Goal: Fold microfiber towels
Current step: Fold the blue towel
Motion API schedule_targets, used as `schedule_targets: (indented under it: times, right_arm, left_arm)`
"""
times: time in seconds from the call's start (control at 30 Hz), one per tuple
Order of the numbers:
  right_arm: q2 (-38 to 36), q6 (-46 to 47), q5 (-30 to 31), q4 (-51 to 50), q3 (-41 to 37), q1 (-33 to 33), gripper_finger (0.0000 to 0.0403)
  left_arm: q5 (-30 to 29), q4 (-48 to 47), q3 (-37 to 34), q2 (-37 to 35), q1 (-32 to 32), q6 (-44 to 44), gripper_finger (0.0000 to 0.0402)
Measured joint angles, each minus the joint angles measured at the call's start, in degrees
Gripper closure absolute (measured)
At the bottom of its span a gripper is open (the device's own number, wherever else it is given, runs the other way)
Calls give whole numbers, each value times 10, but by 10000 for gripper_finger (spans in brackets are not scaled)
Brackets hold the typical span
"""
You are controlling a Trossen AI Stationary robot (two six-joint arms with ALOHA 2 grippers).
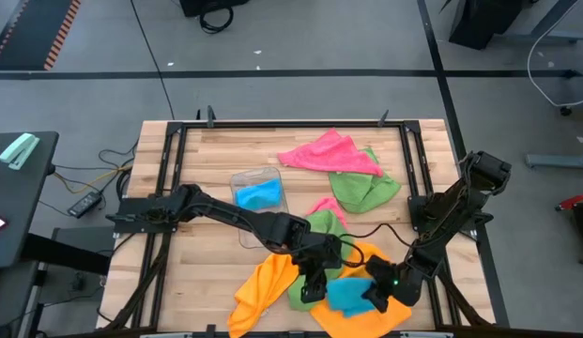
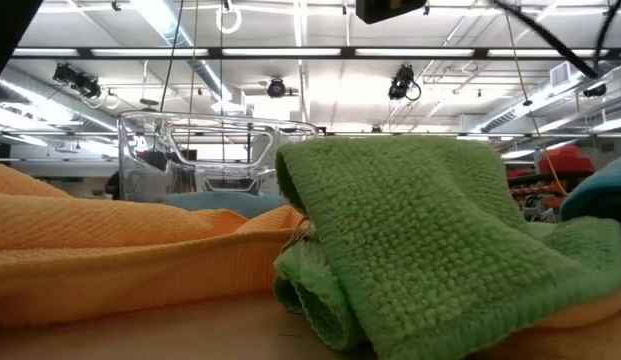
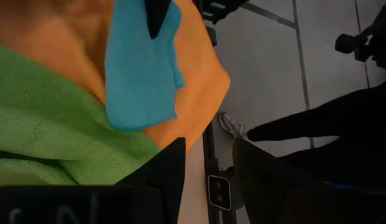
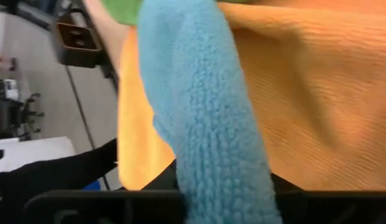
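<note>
My right gripper (image 1: 380, 293) is down at the near edge of the table, on the small blue towel (image 1: 350, 294). In its wrist view the knobbly blue cloth (image 4: 205, 124) drapes straight down between the fingers, so it looks pinched, but I can't tell how tight the jaws are. The left gripper (image 1: 314, 284) sits just beside it, on the other side of that blue towel. Its wrist view shows the two dark fingers (image 3: 174, 168) standing apart with nothing between them, just the towels, the table edge and the floor past them.

The blue towel lies folded into a small, broad rectangle on an orange towel (image 1: 366, 314), which is a flat, fine weave. A second orange towel (image 1: 263, 286) is bunched up to the left of it. A green towel (image 1: 321, 230) with a chunky looped weave is folded over in thick rolls under the left arm; it fills the low view (image 2: 420, 240).

Further back on the wooden table (image 1: 197, 272) there's a clear plastic tray (image 1: 258, 192) with another blue cloth (image 1: 260, 194) in it. At the far side, a pink towel (image 1: 329, 153) is crumpled into a pointed heap, overlapping another green one (image 1: 366, 188). A bit of pink cloth (image 1: 326, 207) pokes out by the middle green towel.

No readable writing anywhere that I can see.
</note>
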Motion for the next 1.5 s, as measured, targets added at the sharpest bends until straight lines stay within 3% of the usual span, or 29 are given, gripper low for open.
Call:
schedule_targets:
  times: [0.43, 0.57, 0.7, 0.8, 1.03, 1.33, 1.5]
  right_arm:
    - [-3, 83, -55, -60, 0, 1, 247]
    - [-31, 85, -56, -80, 0, 1, 207]
    - [-84, 111, -60, -166, 0, 1, 180]
    - [-124, 118, -67, -219, 0, 2, 174]
    - [-163, 107, -71, -218, 0, 2, 175]
    - [-159, 205, -104, -190, 0, 45, 175]
    - [-112, 247, -102, -143, 0, 67, 176]
  left_arm:
    - [0, 0, 0, 0, 0, 1, 267]
    - [0, -1, 0, 0, 0, 1, 272]
    - [0, -1, 0, 0, 0, 1, 274]
    - [0, -1, 0, 0, 0, 1, 272]
    - [0, -2, 0, 0, 0, -2, 277]
    - [0, -1, 0, 0, 0, -1, 279]
    - [0, 0, 0, 0, 1, 0, 283]
